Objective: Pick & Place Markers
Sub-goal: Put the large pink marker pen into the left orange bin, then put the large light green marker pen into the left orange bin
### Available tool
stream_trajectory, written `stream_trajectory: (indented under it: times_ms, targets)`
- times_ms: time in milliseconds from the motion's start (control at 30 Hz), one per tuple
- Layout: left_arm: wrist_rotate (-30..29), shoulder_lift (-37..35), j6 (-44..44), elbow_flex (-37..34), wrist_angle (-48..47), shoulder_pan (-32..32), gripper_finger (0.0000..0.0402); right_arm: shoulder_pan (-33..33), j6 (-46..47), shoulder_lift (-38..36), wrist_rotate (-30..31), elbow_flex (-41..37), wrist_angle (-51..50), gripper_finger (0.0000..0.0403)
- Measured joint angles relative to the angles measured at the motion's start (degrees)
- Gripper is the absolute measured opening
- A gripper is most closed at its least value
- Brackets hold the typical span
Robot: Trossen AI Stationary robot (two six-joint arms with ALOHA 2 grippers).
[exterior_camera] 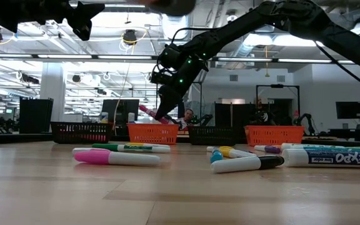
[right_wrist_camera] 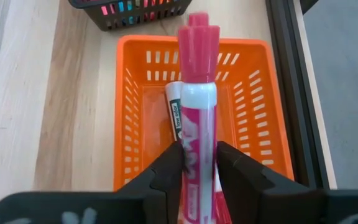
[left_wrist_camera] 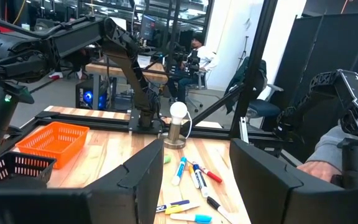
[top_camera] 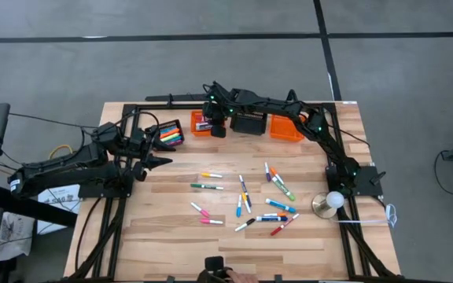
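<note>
Many markers lie scattered on the wooden table's middle and near part. Along the far edge stand a black basket holding markers, an orange basket, another black basket and a second orange basket. My right gripper hangs over the left orange basket, shut on a pink marker. A white-bodied marker lies inside that basket. At the table's left, my left gripper stands open and level, with nothing between its fingers. My right gripper pinches the pink marker's barrel between its two fingers, which slant downward from the table's far right. The marker runs forward past the fingertips, its capped end leading. In the low view the marker is tilted, clear above the basket's rim.
A small lamp with a round white bulb stands on the table's right part. Black frame rails run along the table's sides and far edge. A person's hand shows beyond the table in the left wrist view.
</note>
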Motion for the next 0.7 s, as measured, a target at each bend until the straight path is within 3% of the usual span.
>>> stream_trajectory:
  times_ms: [367, 700]
  targets:
    - [0.02, -0.02, 0.0, 0.0, 0.46, 0.0, 0.0184, 0.01, 0.64, -0.08, 1.91, -0.04, 0.98, 0.0166]
    - [0.04, -0.02, 0.52, -0.01, 0.46, 0.0, 0.0184, 0.92, 1.57, -4.57, 3.45, -0.04, 3.04, 0.0169]
